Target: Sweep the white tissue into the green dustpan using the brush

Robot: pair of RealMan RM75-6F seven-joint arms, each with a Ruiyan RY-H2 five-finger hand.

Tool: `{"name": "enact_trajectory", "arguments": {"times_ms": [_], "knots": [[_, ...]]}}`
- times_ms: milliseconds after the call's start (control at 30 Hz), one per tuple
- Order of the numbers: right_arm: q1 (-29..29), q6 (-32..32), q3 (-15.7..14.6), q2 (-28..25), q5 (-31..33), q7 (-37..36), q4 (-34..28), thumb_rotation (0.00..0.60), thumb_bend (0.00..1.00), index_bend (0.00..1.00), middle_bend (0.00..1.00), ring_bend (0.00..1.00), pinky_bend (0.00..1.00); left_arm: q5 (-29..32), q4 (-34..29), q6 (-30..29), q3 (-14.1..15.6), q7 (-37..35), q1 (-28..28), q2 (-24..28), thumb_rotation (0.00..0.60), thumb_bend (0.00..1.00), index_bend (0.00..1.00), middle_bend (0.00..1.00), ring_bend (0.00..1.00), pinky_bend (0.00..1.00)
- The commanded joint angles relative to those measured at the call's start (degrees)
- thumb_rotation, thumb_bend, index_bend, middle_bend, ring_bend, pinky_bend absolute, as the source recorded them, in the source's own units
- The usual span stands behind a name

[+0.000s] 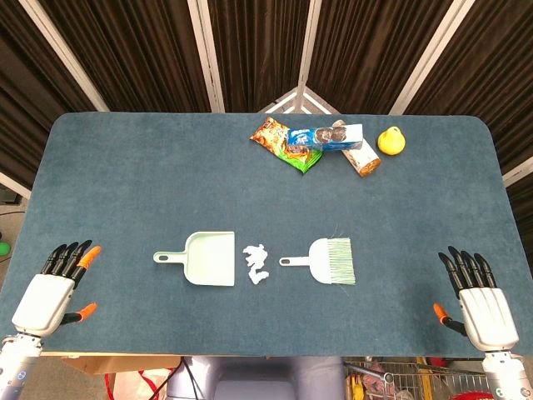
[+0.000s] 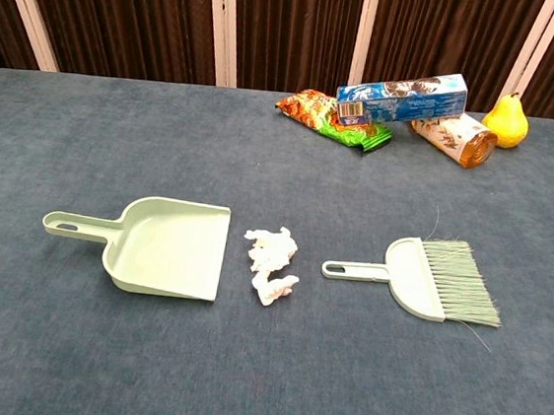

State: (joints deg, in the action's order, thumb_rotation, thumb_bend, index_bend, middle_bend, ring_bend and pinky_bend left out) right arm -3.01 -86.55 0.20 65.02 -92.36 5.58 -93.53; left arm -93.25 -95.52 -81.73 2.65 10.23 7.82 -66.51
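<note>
A pale green dustpan (image 1: 206,258) (image 2: 166,245) lies at the middle of the table, its handle pointing left and its mouth facing right. Crumpled white tissue (image 1: 256,263) (image 2: 271,262) sits just off that mouth. To the right of the tissue lies a green brush (image 1: 326,261) (image 2: 418,276), handle toward the tissue, bristles to the right. My left hand (image 1: 54,289) rests open at the table's front left corner. My right hand (image 1: 479,298) rests open at the front right corner. Both are far from the tools, and the chest view shows neither hand.
At the back of the blue table (image 1: 125,183) lie a snack bag (image 1: 285,142) (image 2: 329,113), a blue box (image 1: 326,137) (image 2: 400,96), a brown packet (image 1: 364,157) (image 2: 451,137) and a yellow pear (image 1: 391,141) (image 2: 505,121). Dark curtains hang behind.
</note>
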Motion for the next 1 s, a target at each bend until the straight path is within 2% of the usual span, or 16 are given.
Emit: {"name": "enact_trajectory", "arguments": {"times_ms": [33, 633, 767, 800, 833, 900, 967, 1000], "knots": [[0.0, 0.0, 0.0, 0.0, 0.1, 0.0, -0.1, 0.6, 0.29, 0.0, 0.0, 0.0, 0.0, 0.0, 0.0, 0.0, 0.0, 0.2, 0.0, 0.0, 0.6, 0.0, 0.0, 0.0, 0.0, 0.0], [-0.9, 2.2, -0.1, -1.2, 0.4, -0.2, -2.2, 0.6, 0.29, 0.0, 0.0, 0.0, 0.0, 0.2, -0.5, 0.2, 0.1, 0.2, -0.1, 0.3, 0.6, 0.0, 0.0, 0.0, 0.0, 0.0], [-2.8, 4.1, 1.3, -1.4, 1.3, 0.1, -4.0, 0.6, 0.29, 0.0, 0.0, 0.0, 0.01, 0.4, -0.6, 0.4, 0.1, 0.4, 0.0, 0.3, 0.6, 0.0, 0.0, 0.0, 0.0, 0.0], [-3.4, 4.5, 1.9, -1.3, 1.6, 0.4, -4.3, 0.6, 0.29, 0.0, 0.0, 0.01, 0.03, 0.3, -0.6, 0.3, 0.1, 0.5, 0.0, 0.3, 0.6, 0.0, 0.0, 0.0, 0.0, 0.0], [-4.1, 5.1, 2.6, -1.1, 2.1, 0.6, -4.6, 0.6, 0.29, 0.0, 0.02, 0.05, 0.09, 0.3, -0.6, 0.4, 0.1, 0.6, 0.0, 0.3, 0.6, 0.0, 0.0, 0.0, 0.0, 0.0], [-5.9, 7.0, 4.3, -0.3, 3.9, 1.2, -5.3, 0.6, 0.29, 0.0, 0.14, 0.21, 0.28, 0.4, -0.7, 0.7, 0.2, 0.7, 0.1, 0.4, 0.6, 0.0, 0.0, 0.0, 0.0, 0.0], [-7.3, 8.5, 5.7, 0.3, 5.5, 1.5, -5.9, 0.6, 0.28, 0.0, 0.37, 0.47, 0.53, 0.6, -0.8, 0.8, 0.2, 0.7, 0.1, 0.4, 0.6, 0.0, 0.0, 0.0, 0.0, 0.0], [-8.2, 9.6, 6.3, 0.6, 6.5, 1.6, -6.2, 0.6, 0.28, 0.0, 0.45, 0.55, 0.59, 0.6, -0.8, 0.9, 0.2, 0.7, 0.1, 0.4, 0.6, 0.0, 0.0, 0.0, 0.0, 0.0]]}}
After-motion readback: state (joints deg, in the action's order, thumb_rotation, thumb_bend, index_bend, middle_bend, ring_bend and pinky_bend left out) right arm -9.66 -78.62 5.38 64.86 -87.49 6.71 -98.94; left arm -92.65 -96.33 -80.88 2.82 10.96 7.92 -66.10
